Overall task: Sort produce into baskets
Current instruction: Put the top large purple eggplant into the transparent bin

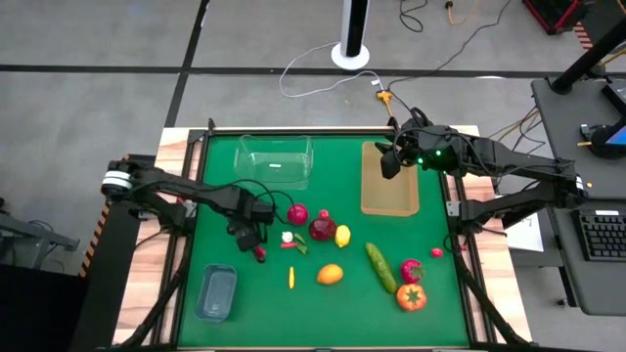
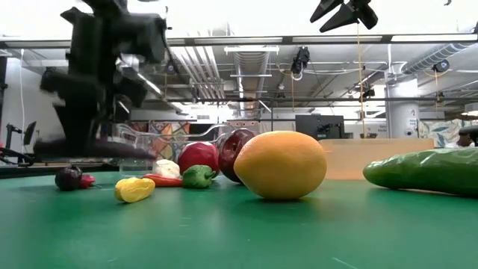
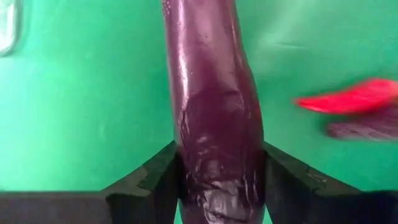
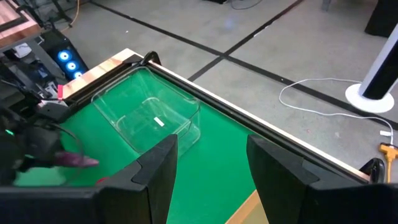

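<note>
Between our left gripper's (image 3: pixel 217 186) fingers (image 3: pixel 149 183) sits the purple eggplant (image 3: pixel 214 112), pinched on both sides just above the green mat (image 1: pixel 274 313). At two o'clock, our right gripper (image 1: pixel 391 161) hangs empty and parted over the wooden tray (image 1: pixel 389 200).

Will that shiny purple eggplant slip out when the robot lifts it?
It might. The eggplant looks glossy and smooth, so probably slippery. The left gripper has its fingers on both sides of it, which should help. It looks long and rounded, so it would likely roll if dropped.
</note>
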